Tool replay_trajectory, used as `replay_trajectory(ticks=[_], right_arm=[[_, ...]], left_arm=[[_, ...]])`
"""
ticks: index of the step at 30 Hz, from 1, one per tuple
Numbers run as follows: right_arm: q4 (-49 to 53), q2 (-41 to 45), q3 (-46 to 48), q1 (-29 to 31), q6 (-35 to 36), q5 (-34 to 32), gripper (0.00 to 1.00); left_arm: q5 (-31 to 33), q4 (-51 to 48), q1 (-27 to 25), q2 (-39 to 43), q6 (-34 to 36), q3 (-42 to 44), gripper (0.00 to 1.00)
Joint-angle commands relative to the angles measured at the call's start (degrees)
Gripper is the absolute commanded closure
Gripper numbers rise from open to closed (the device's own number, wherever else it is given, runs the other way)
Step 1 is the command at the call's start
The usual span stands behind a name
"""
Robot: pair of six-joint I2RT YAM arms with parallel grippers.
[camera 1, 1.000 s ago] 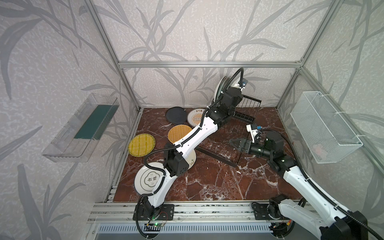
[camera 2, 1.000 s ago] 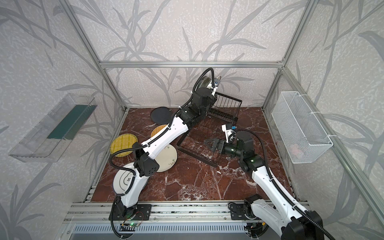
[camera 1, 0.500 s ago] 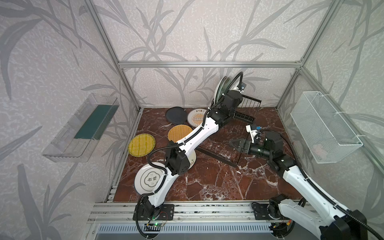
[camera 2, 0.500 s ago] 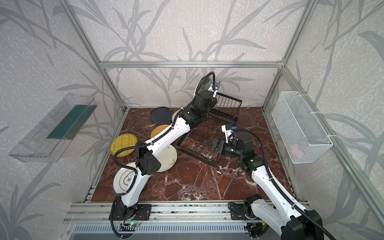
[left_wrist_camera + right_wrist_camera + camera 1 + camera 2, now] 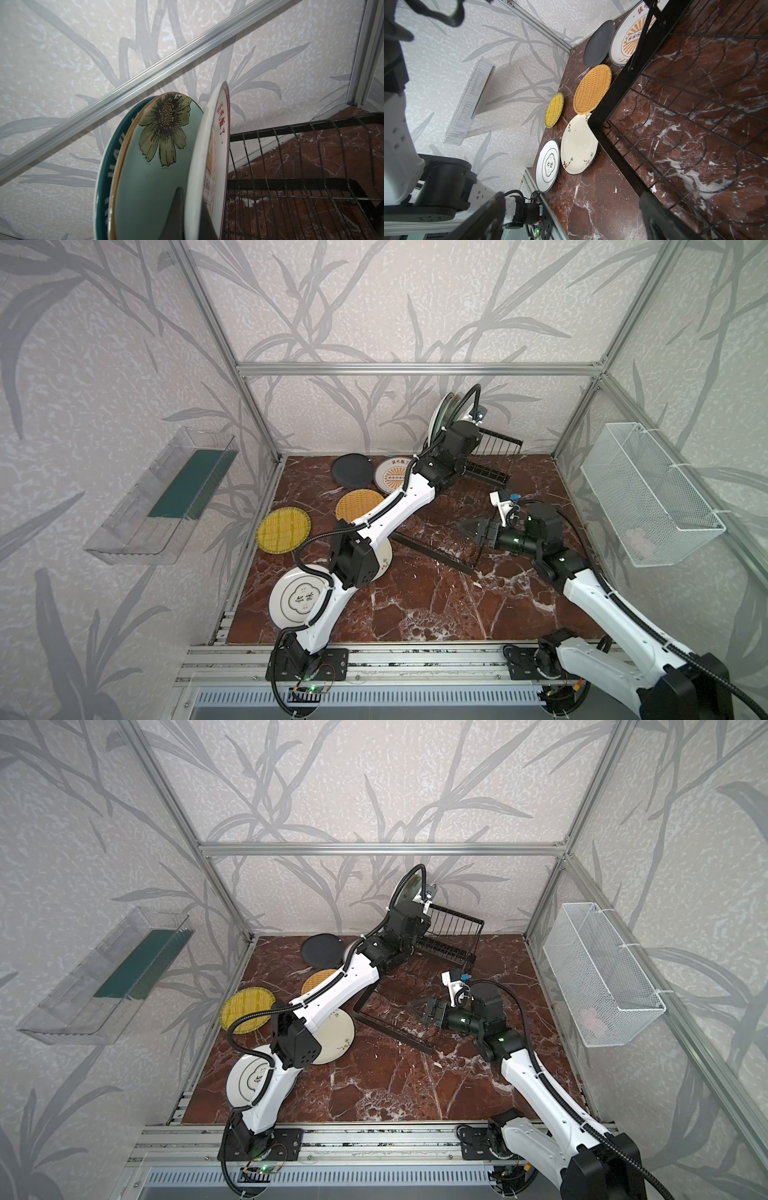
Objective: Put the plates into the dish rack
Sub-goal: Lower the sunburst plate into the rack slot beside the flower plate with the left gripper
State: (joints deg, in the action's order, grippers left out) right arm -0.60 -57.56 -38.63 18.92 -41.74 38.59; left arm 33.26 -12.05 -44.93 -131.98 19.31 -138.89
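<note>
Pinching sunburst plate [image 5: 198, 162] rim in rack [image 5: 291, 184]

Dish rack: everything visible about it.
The dish rack is black metal wire: a flat grid tray in a thick frame, lying on the marble table, with a raised slotted end walled by upright wires at the far side. Three plates are on edge there; the left gripper is shut on the white plate. The cream plate lies at its near corner, seemingly touching. The open right gripper hovers over the tray.
</note>
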Motion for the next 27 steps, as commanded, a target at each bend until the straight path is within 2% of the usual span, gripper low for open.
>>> replay_trajectory(ticks=[1,6,24,27], right_arm=[[-0.9,-0.1,0.6,0.3,0.4,0.5,0.01],[-0.8,-0.1,0.6,0.4,0.3,0.5,0.01],[-0.3,-0.1,1.0,0.3,0.6,0.5,0.01],[-0.4,-0.1,1.1,0.3,0.6,0.6,0.01]], left_arm=[[2.0,1.7,0.4,-0.8,-1.0,-0.4,1.00],[4.2,1.6,0.2,-1.4,-2.5,-1.5,1.00],[3.7,0.2,0.2,-3.2,-3.9,-3.2,1.00],[3.6,-0.4,0.2,-3.0,-3.9,-3.8,0.96]])
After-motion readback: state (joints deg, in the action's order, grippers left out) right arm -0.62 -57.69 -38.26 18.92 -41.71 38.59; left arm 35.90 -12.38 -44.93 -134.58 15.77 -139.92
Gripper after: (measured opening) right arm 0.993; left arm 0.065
